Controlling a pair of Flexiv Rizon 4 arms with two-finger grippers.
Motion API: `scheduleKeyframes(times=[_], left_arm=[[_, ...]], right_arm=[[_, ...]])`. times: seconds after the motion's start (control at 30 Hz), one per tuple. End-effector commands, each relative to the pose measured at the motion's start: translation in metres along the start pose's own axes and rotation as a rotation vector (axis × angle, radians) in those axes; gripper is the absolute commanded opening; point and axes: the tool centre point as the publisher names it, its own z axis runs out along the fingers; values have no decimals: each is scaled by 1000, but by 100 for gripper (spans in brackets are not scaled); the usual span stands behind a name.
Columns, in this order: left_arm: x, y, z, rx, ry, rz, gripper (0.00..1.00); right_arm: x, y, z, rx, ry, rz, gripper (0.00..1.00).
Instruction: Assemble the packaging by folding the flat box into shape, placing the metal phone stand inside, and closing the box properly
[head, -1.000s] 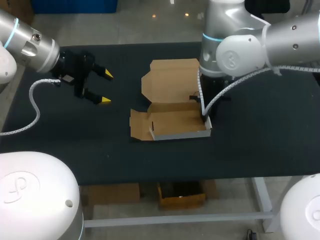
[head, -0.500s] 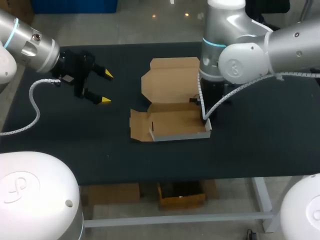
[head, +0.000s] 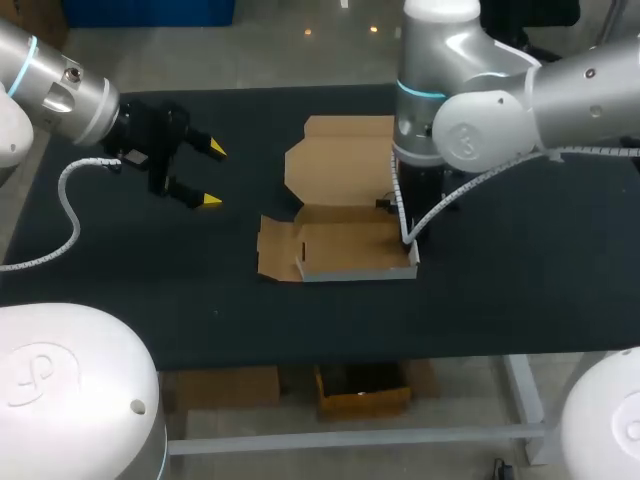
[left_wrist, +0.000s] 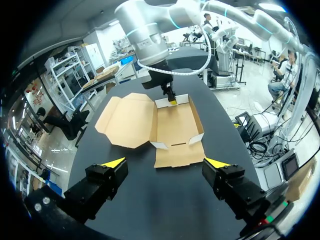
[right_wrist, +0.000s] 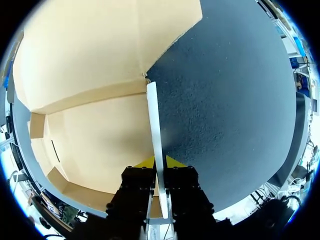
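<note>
Dark table (head: 520, 290): right fingers (right_wrist: 175, 161) pinching box (head: 345, 243) wall

Black table (head: 520, 290) — matte, finely textured top, pale metal legs beneath

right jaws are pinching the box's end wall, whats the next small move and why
Probably bring the left arm in toward the opposite end flap to lift it. The right jaws are shut on the upright end wall, steadying the box, while that flap lies flat on the table and the left jaws hang open, clear of the box.
</note>
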Motion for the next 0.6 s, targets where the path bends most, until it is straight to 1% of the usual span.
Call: scheduleKeyframes(times=[0.03, 0.13, 0.37, 0.47, 0.6], left_arm=[[0, 0, -1, -2, 3, 0, 100], [0, 0, -1, -2, 3, 0, 100], [0, 0, -1, -2, 3, 0, 100], [0, 0, -1, -2, 3, 0, 100], [0, 0, -1, -2, 3, 0, 100]], right_arm=[[2, 1, 1, 6, -7, 5, 8], [1, 1, 1, 3, -16, 14, 9], [-1, 1, 2, -7, -19, 23, 7], [-1, 2, 3, -12, -21, 23, 0], [-3, 5, 5, -22, -31, 13, 0]])
